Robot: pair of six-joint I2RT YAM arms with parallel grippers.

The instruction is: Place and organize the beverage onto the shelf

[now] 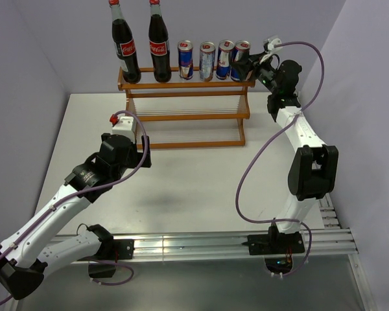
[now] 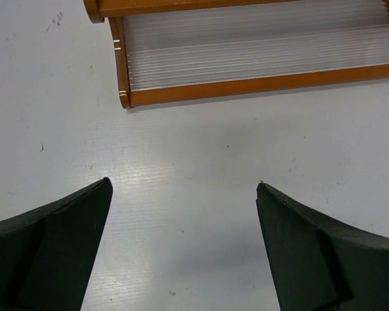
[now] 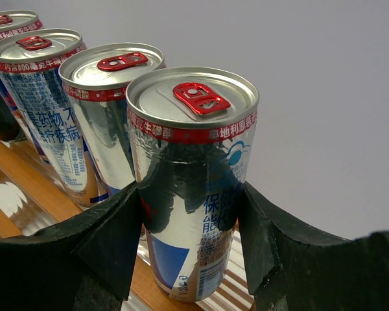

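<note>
Nearest, the left gripper [image 2: 183,184] hangs well above the bare white table [image 1: 201,194] with its jaws spread wide and nothing between them. It points at the left corner of the shelf [image 1: 188,117] and sits just short of the lowest tier, which reads as a parked pose that keeps it clear of the other arm's work. Beyond it the shelf steps up and away, and its two lower tiers carry no drinks. All six drinks stand upright in one row on the top tier: two cola bottles [image 1: 125,48] at the left end, then four cans [image 1: 207,60] side by side running right. Tall glass at one side and slim cans at the other looks like deliberate sorting by kind. At the far right the right gripper [image 3: 189,201] reaches in from beyond the shelf's end. Its jaws are closed to the width of the rightmost can [image 3: 194,129], one finger [image 3: 104,246] on each flank and low on the body, well under the rim. How hard they press cannot be told. The low hold suits setting a thin-walled can down without tipping it, and coming in from the open end spares the neighbour close on its left. The can's base appears to rest on the wood — so the placing seems all but finished, with letting go and backing out to the right as the likely remainder.
</note>
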